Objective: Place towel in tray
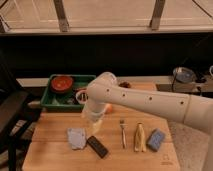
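Observation:
The towel (76,138) is a small pale grey-blue folded cloth lying flat on the wooden table at front left. The tray (50,103) is a dark green bin at the table's back left, with a red bowl (61,83) and a white cup (80,95) inside. My white arm reaches in from the right. My gripper (94,121) points down above the table, just right of and behind the towel and in front of the tray's right end. It holds nothing that I can see.
A black bar (98,146) lies right next to the towel. A fork (122,133), a banana (139,137) and a blue sponge (156,139) lie to the right. An orange fruit (109,108) is partly hidden behind the arm. A metal pot (182,78) stands on the counter at right.

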{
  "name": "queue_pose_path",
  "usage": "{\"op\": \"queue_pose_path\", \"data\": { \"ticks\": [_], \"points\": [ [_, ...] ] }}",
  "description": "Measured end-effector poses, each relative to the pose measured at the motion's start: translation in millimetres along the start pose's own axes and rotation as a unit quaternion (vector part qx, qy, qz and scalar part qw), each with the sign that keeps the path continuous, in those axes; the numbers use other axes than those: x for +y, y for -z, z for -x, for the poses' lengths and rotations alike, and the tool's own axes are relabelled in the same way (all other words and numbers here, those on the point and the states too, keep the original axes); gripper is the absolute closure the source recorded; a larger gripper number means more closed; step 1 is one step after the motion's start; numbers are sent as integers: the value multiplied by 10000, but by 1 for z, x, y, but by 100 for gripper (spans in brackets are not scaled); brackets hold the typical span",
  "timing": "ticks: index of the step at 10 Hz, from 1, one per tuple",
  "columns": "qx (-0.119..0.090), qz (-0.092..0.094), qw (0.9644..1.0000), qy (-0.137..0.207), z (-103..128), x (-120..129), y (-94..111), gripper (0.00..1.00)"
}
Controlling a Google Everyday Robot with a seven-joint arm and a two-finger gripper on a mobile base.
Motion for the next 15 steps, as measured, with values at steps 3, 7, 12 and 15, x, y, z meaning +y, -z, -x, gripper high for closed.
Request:
{"op": "queue_pose_path", "data": {
  "ticks": [3,7,12,15],
  "points": [
    [-139,-123,9983,560,37,-6,-37,35],
    [-29,-156,9961,870,42,-11,-80,35],
    [-29,-150,9962,855,40,-10,-79,35],
    [78,53,9901,1397,41,-18,-86,35]
  ]
}}
